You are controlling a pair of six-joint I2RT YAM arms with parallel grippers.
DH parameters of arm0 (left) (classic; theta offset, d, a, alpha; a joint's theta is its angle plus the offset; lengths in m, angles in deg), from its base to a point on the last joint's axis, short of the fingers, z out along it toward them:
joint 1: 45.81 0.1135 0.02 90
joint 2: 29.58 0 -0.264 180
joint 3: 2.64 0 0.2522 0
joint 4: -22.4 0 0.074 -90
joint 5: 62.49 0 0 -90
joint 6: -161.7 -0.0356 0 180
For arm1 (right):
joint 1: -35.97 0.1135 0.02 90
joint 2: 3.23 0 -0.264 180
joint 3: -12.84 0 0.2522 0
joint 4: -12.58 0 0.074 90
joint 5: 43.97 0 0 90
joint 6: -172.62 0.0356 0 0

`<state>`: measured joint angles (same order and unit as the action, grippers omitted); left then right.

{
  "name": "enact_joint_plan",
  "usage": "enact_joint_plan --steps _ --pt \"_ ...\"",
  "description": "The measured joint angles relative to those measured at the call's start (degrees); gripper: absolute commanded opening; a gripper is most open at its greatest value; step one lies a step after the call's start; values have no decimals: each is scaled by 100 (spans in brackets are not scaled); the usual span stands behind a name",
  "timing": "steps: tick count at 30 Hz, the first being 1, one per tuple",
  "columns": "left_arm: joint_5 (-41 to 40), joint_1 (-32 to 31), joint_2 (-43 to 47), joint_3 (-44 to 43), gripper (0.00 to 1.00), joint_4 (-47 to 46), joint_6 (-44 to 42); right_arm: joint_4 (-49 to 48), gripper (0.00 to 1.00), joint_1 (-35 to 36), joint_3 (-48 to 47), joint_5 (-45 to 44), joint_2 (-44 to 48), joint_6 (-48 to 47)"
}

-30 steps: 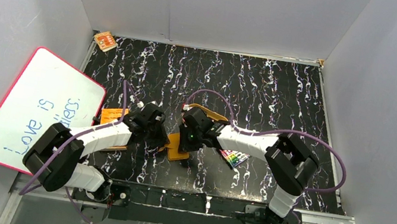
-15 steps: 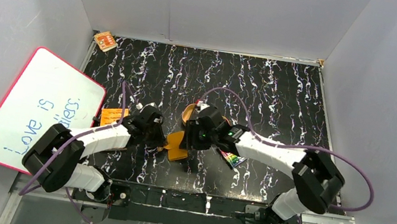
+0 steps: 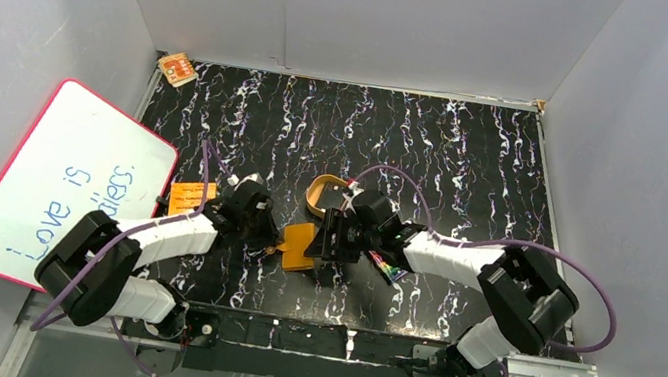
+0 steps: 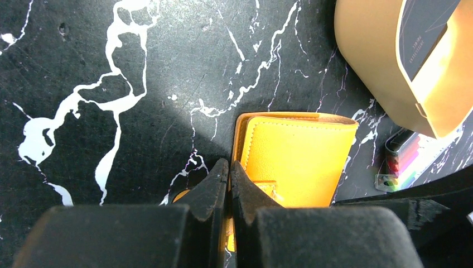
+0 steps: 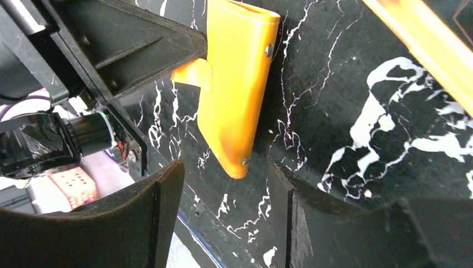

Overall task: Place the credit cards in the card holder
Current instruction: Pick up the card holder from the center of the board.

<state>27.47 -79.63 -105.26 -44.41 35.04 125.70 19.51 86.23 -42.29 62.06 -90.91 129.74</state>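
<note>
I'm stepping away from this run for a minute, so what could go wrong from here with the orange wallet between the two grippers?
1. The left gripper is shut on only the small tab of the wallet, so the wallet may twist or slip free.
2. The right gripper hangs open right at the wallet's end; closing off-centre could shove it aside.
3. The tray and markers sit close by and may get bumped.

I've got L arm stretched low toward centre, L pincer pinched tight on card holder tab. R arm folds in from opp. side, wrist low over the surface; R pincer spread wide, facing L pincer close up.
</note>
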Motion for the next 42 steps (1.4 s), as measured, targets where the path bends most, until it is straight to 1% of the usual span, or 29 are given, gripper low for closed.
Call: enact_joint_plan --steps 8,14,21,28,38,40,42 --pt "-2 0 35 90 0 -125 74 -424 62 0 15 201 -393 354" --pt "-13 0 59 151 0 -190 162 -841 57 0 404 221 -446 719" --pt "-20 0 85 210 0 -273 258 -1305 54 9 678 232 -474 1178" --pt "-24 0 103 247 0 -315 313 -1661 44 44 708 219 -688 1460" --pt "-42 0 170 354 0 -424 426 -2050 39 199 654 216 -968 1729" --pt "-44 0 190 380 0 -455 459 -2063 34 221 610 219 -1023 1742" --pt "-48 0 203 400 0 -476 481 -2050 27 247 577 216 -1047 1746"
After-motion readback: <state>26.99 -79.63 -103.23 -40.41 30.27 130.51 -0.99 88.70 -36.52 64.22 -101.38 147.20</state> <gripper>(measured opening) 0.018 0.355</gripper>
